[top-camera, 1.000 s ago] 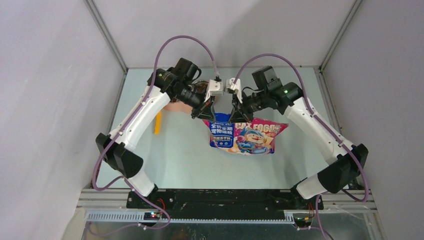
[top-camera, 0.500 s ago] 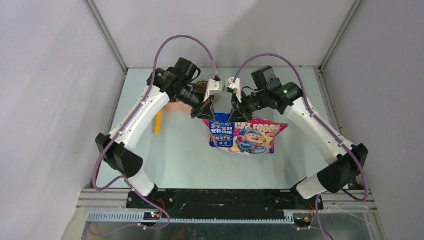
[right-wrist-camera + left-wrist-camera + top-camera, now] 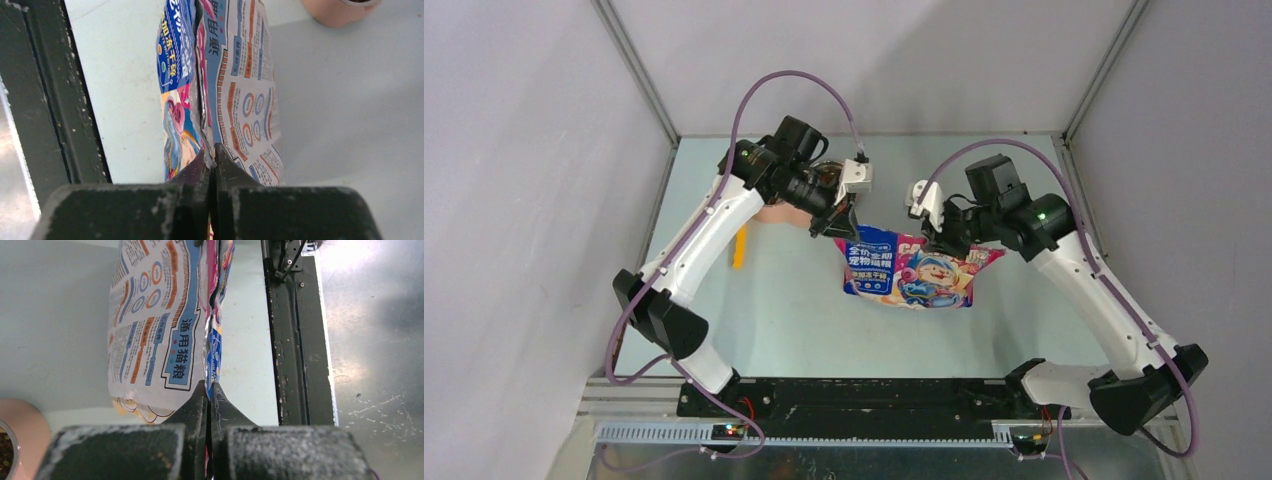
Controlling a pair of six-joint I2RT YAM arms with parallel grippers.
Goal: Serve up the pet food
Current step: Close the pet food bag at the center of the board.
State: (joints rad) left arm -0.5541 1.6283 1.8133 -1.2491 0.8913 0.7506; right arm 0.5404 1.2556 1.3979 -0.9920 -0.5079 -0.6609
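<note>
Two arms work one pet food bag (image 3: 914,272). Nearest in the top view is the black base rail (image 3: 874,395) at the near edge, with the left arm (image 3: 709,225) reaching up on the left and the right arm (image 3: 1089,285) on the right. Beyond the rail lies bare pale green worktop (image 3: 794,330).

Next is the bag, mid-worktop. It is glossy blue, pink and white, and its cartoon front faces the near side. It is held by its far edge. I can't tell whether its lower end touches the worktop.

The left fingers (image 3: 196,407) are pinched tight on the bag's left top corner, with only the thin edge of film between them. The right fingers (image 3: 196,170) are closed the same way on the top edge toward the right corner. The two grips are apart, with the bag's edge spanning between them.

In both wrist views the bag runs away from the fingertips. The text-covered back panel and the cartoon front panel lie side by side, with a narrow line between them.

Left of the bag, well apart from it, a yellow scoop (image 3: 740,245) lies flat on the worktop beside the left arm. Farther back a pink feeder (image 3: 776,212) is partly hidden under the left arm. A steel bowl (image 3: 825,172) in it holds something brown, too small to make out.
</note>
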